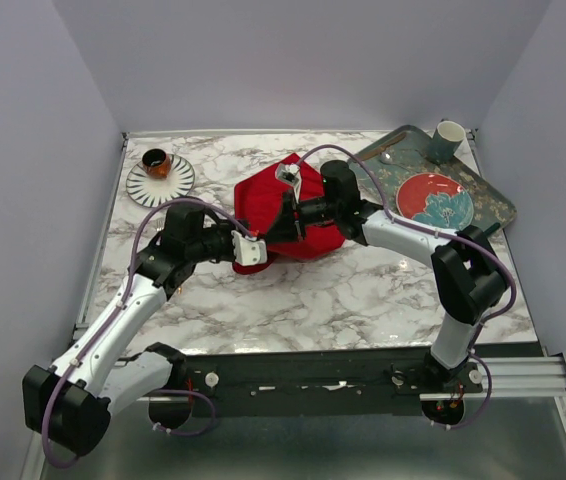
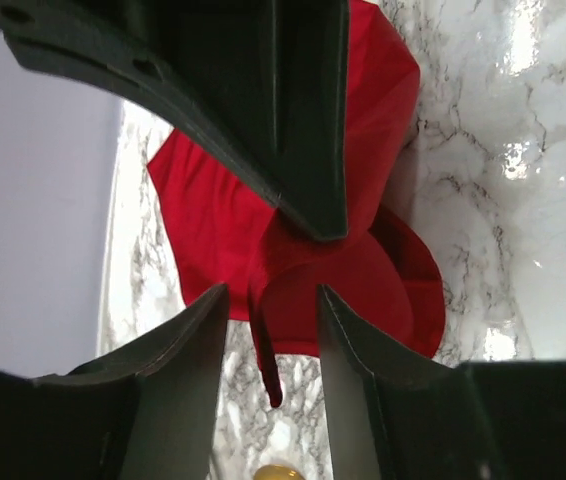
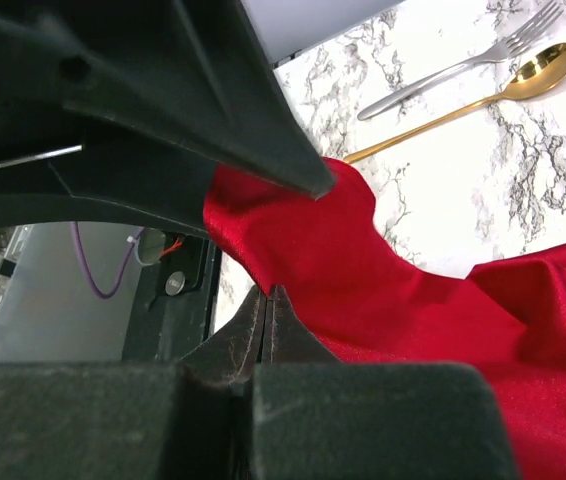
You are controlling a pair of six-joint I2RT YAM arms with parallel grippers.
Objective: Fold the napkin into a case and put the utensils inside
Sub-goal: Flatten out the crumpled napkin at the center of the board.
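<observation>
Top external: limp napkin point(image 1: 261, 198) bunched centre of the surface point(image 1: 363, 290)

Left gripper point(image 2: 271, 292) gapes around a hanging fold. Soft, light cloth will slump; corners look the best hold. Right gripper point(image 3: 268, 305) pinches a raised edge.

Marble table point(image 1: 363, 290); on it napkin point(image 1: 263, 195), fork point(image 3: 463, 65), spoon point(image 3: 528, 78), saucer point(image 1: 177, 182), tray point(image 1: 490, 197)

Bright, even, diffuse light falls from above, so shadows beneath the arms are soft and faint. The glossy white grey-veined marble tabletop point(image 2: 548, 150) shows white glare patches in the left wrist view. The black plastic gripper fingers point(image 3: 233, 345) close to both wrist lenses look dark and slightly blurred, while the bright red soft cloth napkin point(image 3: 413, 330) looks crisp and saturated
</observation>
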